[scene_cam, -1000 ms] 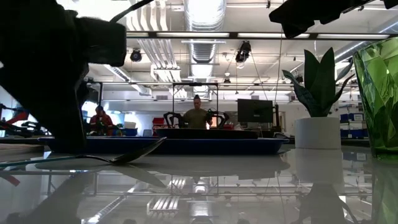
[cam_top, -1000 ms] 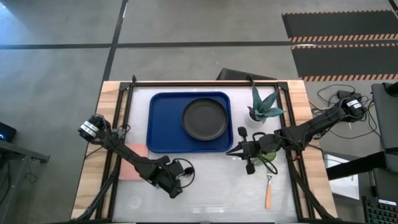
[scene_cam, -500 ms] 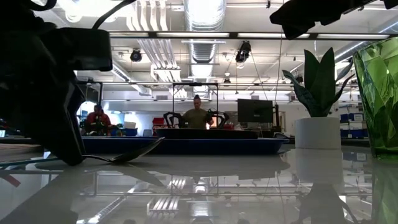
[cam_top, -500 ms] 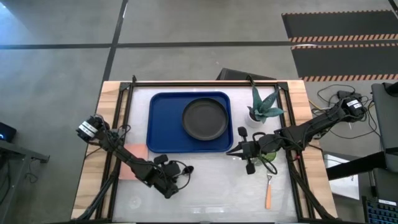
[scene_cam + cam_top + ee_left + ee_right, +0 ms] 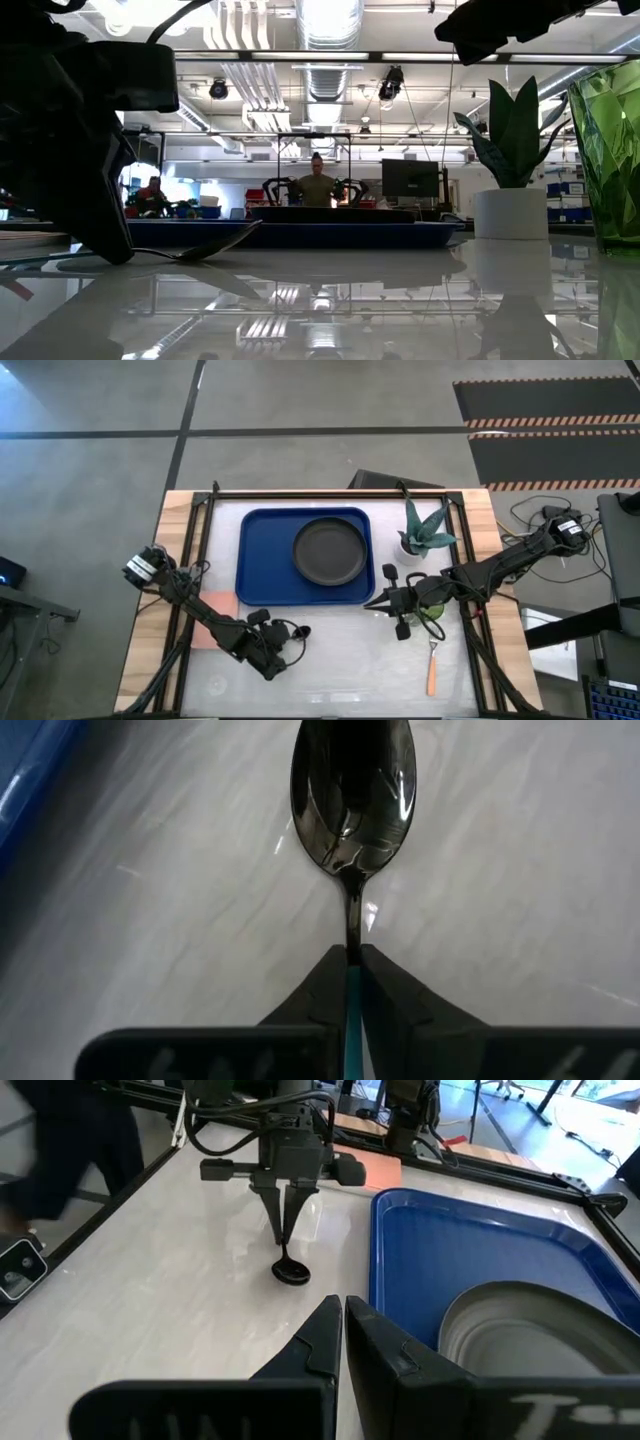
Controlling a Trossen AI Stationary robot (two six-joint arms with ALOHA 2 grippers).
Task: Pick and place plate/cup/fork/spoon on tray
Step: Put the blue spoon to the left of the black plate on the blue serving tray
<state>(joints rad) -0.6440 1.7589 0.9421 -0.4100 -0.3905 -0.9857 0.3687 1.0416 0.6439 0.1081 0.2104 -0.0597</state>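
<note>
The spoon (image 5: 352, 790), with a dark shiny bowl and a teal handle, lies on the white table near the tray's front left corner. My left gripper (image 5: 278, 637) is shut on it and also shows in the right wrist view (image 5: 283, 1230). The black plate (image 5: 328, 551) sits on the right half of the blue tray (image 5: 262, 556). The green cup (image 5: 433, 617) stands on the table under my right arm. The orange-handled fork (image 5: 432, 670) lies near the front right. My right gripper (image 5: 372, 603) hovers shut by the tray's front right corner, holding nothing. My left gripper pinches the spoon's teal handle (image 5: 352, 1005) between its two fingers, just behind the thin dark neck. The fingers slant down from the table's left side and lie along the spoon. The bowl (image 5: 291, 1272) rests on the table.
A spiky plant in a white pot (image 5: 424, 532) stands right of the tray. A pink flat rectangle (image 5: 216, 617) lies at the left under my left arm. A black frame runs along the table's edges. People sit in the room beyond the table (image 5: 317, 188).
My left gripper has drawn back a little toward the table's left edge and settled lower over the spoon's handle, and its fingers have shut on it. The spoon has stayed where it was on the table.
</note>
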